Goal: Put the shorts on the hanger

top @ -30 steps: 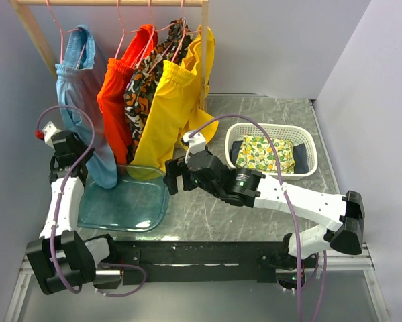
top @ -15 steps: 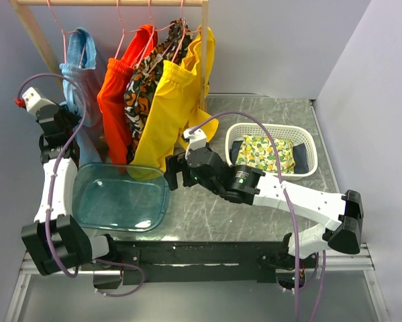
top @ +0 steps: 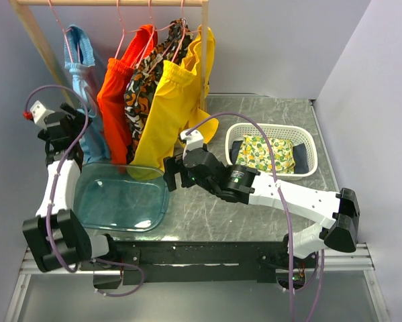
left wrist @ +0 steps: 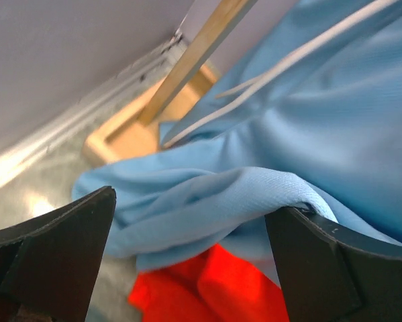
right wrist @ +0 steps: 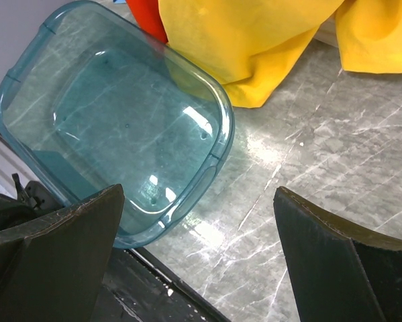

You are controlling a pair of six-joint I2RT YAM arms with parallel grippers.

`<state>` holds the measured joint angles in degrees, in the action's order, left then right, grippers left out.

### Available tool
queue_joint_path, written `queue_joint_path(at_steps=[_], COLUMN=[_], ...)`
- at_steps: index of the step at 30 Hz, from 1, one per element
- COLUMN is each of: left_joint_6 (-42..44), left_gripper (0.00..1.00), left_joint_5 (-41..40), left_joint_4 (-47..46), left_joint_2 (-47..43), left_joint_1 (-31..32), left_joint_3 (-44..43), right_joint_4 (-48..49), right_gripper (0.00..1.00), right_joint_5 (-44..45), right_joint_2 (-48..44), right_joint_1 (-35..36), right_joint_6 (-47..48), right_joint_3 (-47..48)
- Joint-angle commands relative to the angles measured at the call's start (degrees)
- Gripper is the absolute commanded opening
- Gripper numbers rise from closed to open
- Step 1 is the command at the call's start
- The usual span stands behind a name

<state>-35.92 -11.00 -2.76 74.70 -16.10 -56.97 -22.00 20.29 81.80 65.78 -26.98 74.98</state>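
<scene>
Released shorts point(top: 86, 100) hang vertically, apparently on hanger point(top: 69, 37); left tool point(left wrist: 190, 208), right tool point(right wrist: 199, 194) agape, empty.

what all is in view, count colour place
shorts: 1, light blue, on hanger, rack's left
hanger: 1, pink wire, carrying shorts
orange shorts: 1, orange-red, beside blue pair
patterned garment: 1, dark, next right
yellow shorts: 1, yellow, rack's right end
other hangers: 3, pink, holding those
rack: 1, wood, back left
tub: 1, clear teal, below garments
basket: 1, white, back right
cloth: 1, yellow-green print, in basket
table: 1, grey marbled
left pincer: 1, black, open by shorts
right pincer: 1, black, open near tub
</scene>
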Motion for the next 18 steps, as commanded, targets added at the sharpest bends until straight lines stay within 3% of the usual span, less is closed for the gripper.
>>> queue_joint_path(at_steps=[1, 11, 18], left_joint_6=[-6.79, -6.62, 0.41], left_gripper=[0.96, 0.96, 0.97], left_joint_5=[-2.62, -1.92, 7.9], left_joint_4=[8.2, 23.23, 31.58], left_joint_2=[-8.67, -27.05, -36.54], left_joint_1=[-0.16, -0.08, 0.1], left_joint_3=[1.86, 8.1, 6.79], right_joint_4=[0.9, 0.47, 0.2], right_gripper=[1.0, 1.0, 1.0], right_joint_5=[0.1, -0.08, 2.29], right_joint_2=[-1.64, -3.58, -6.21], right_joint_1=[-0.3, -0.3, -0.39], right_joint_6=[-0.26, -1.05, -2.72], right_joint_3=[0.52, -0.89, -3.7])
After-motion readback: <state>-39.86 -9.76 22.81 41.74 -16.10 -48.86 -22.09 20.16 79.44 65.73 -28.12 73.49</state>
